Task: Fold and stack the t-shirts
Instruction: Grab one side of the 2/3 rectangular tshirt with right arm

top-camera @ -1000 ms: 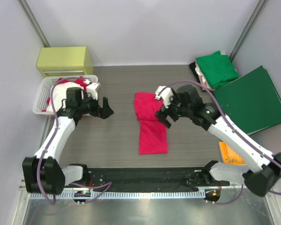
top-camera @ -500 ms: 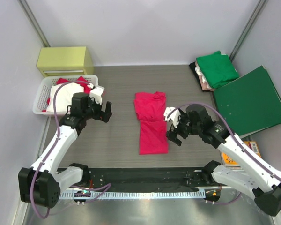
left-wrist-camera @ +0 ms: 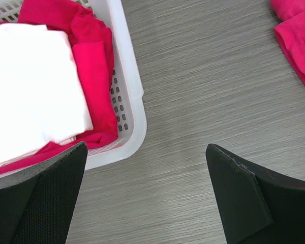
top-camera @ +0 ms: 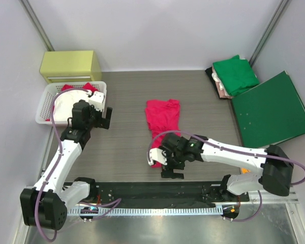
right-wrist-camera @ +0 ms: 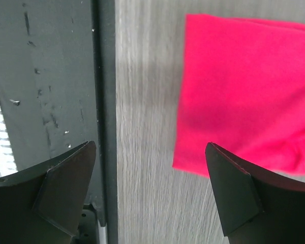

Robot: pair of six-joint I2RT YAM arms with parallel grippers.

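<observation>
Grey wood-grain tabletop (top-camera: 127, 147), walled booth. Nearest us, the right gripper (top-camera: 163, 163) hangs low at the near hem of the pinkish-red t-shirt (top-camera: 162, 119). Its jaws are released and empty, and we judge them lined up to lift that end for another fold. The shirt lies mid-table as a long narrow strip. Further back, the left gripper (top-camera: 104, 116) hovers beside the white basket (top-camera: 42, 111), jaws wide, holding nothing. Far right corner: green t-shirt (top-camera: 237, 74) on a pale one (top-camera: 220, 87), presumably the stack.

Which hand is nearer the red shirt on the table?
Right. The right hand hovers at the red shirt's near end; the left hand sits by the basket, well off to its left.
</observation>
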